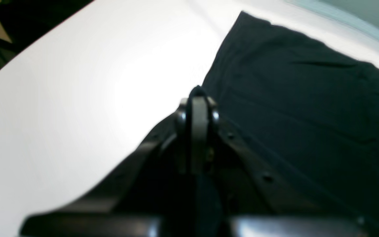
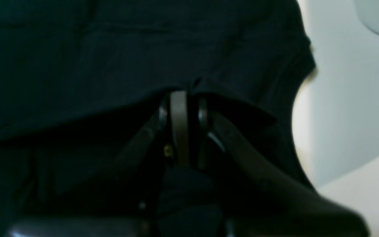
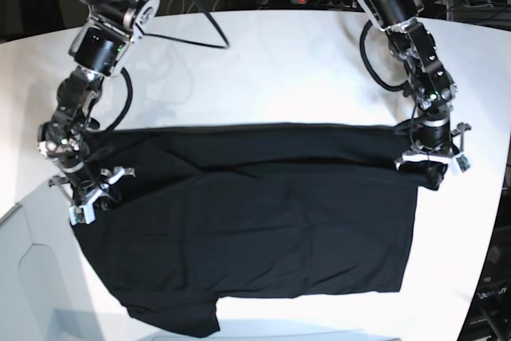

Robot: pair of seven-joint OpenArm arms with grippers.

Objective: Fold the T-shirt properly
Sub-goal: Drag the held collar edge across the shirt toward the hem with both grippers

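One T-shirt (image 3: 255,229) — two arms

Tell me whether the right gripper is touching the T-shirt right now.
Touching. In the right wrist view, the right gripper is shut on a pinched fold of the black T-shirt, with cloth bunched right at its fingertips.

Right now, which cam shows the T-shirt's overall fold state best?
Base view: the whole T-shirt lies on the white table. Left wrist view shows only one corner region, blurred; right wrist view is mostly filled by dark cloth, no outline.

High base view down over table (image 3: 263,61); 2 close wrist views along T-shirt (image 3: 255,221).
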